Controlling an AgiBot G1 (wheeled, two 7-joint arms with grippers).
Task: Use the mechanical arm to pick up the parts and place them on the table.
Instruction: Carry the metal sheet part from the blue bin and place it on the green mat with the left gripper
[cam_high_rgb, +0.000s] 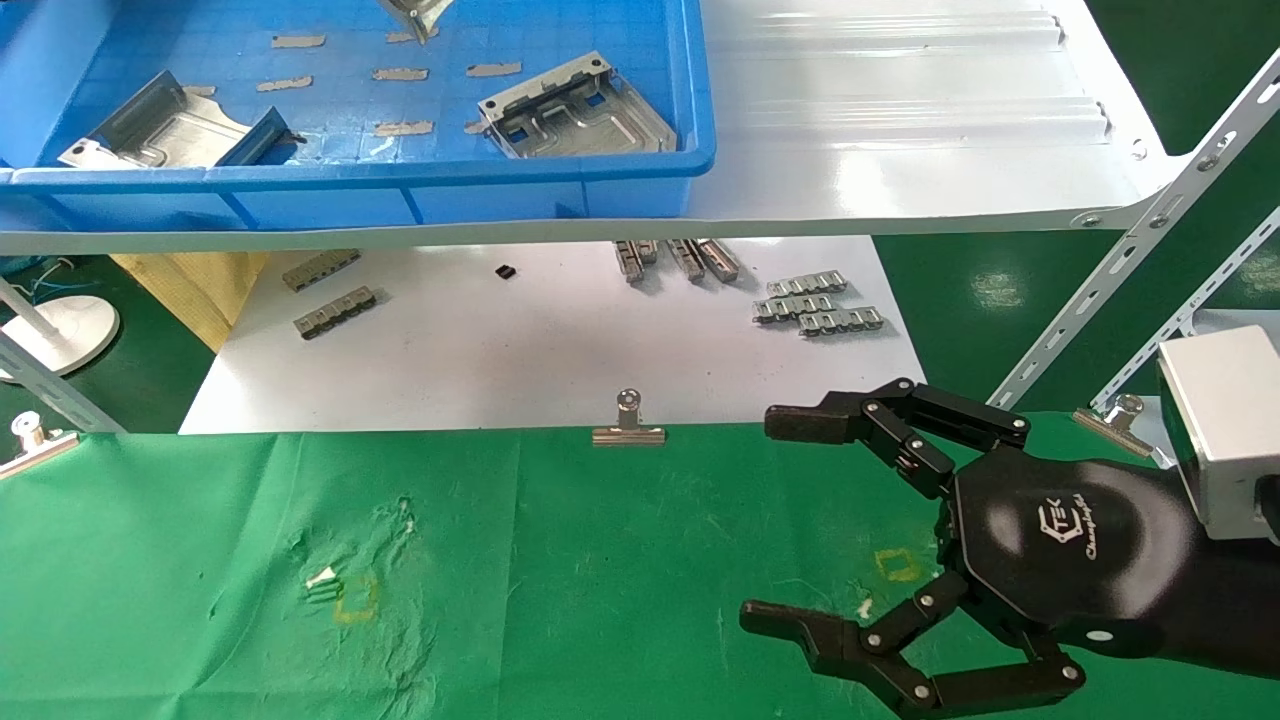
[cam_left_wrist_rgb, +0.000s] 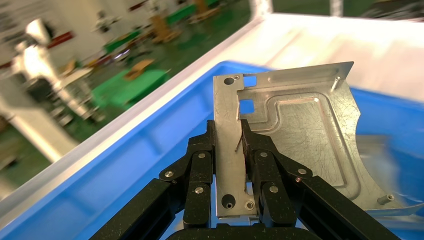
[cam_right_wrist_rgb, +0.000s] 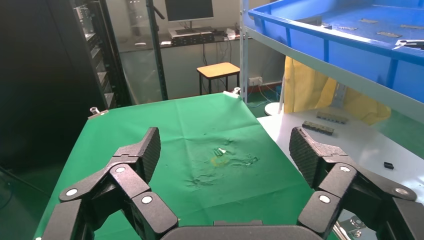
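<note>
lifting a silver-grey stamped sheet-metal plate (cam_left_wrist_rgb: 295, 135) from the blue plastic bin (cam_high_rgb: 560, 175), the left gripper (cam_left_wrist_rgb: 239, 145) clamps its edge; next, carry it near to the green cloth worktop (cam_high_rgb: 560, 560). the right gripper (cam_high_rgb: 800, 520) hovers spread wide.

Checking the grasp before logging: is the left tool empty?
No, the left tool is shut on a silver part, lifted above the blue bin.

A white logo is being shown on the glossy black palm of the right gripper (cam_high_rgb: 755, 520) in the head view: a hexagonal emblem enclosing letters that appear to read "TEK", with a line of slanted script beneath it that is too small to be made out. No other readable text, number or label is being displayed anywhere in the three views.
</note>
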